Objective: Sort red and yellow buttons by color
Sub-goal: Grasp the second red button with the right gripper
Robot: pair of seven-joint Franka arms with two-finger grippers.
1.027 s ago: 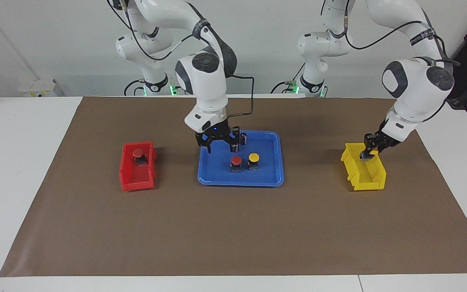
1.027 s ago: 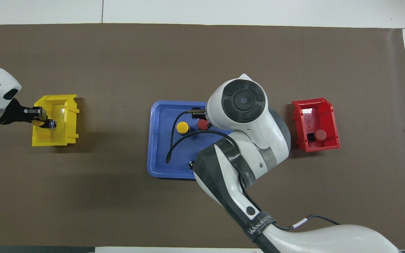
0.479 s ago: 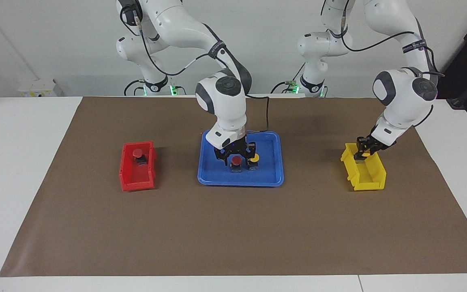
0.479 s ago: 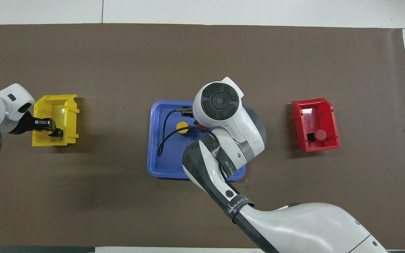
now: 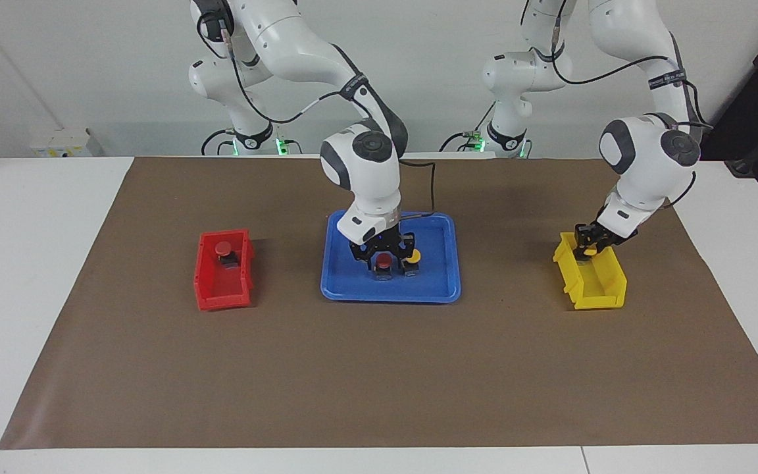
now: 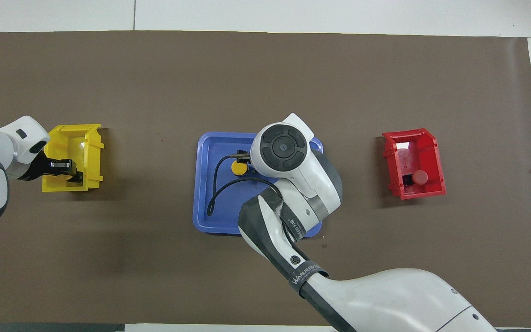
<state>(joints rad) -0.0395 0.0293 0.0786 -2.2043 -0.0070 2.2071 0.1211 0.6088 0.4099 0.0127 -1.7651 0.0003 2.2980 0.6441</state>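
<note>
One red button (image 5: 223, 248) sits in the red bin (image 5: 202, 276) toward the right arm's end. In the blue tray (image 5: 431, 289) at mid-table, the right gripper (image 5: 384, 258) is down around a second red button (image 5: 385, 263), grip or no grip I cannot tell, with a yellow button (image 5: 413, 255) just beside it. Toward the left arm's end, the left gripper (image 5: 588, 253) clasps a second yellow button (image 5: 591, 249) low in the yellow bin (image 5: 606, 289).

1. Both arms: glossy white shells, dark grey joint bands, round grey end caps.
2. Black cables loop along each arm.
3. Black straps with white lettering wrap the forearms.
4. Grippers black.
5. Green lights glow at both bases.
</note>
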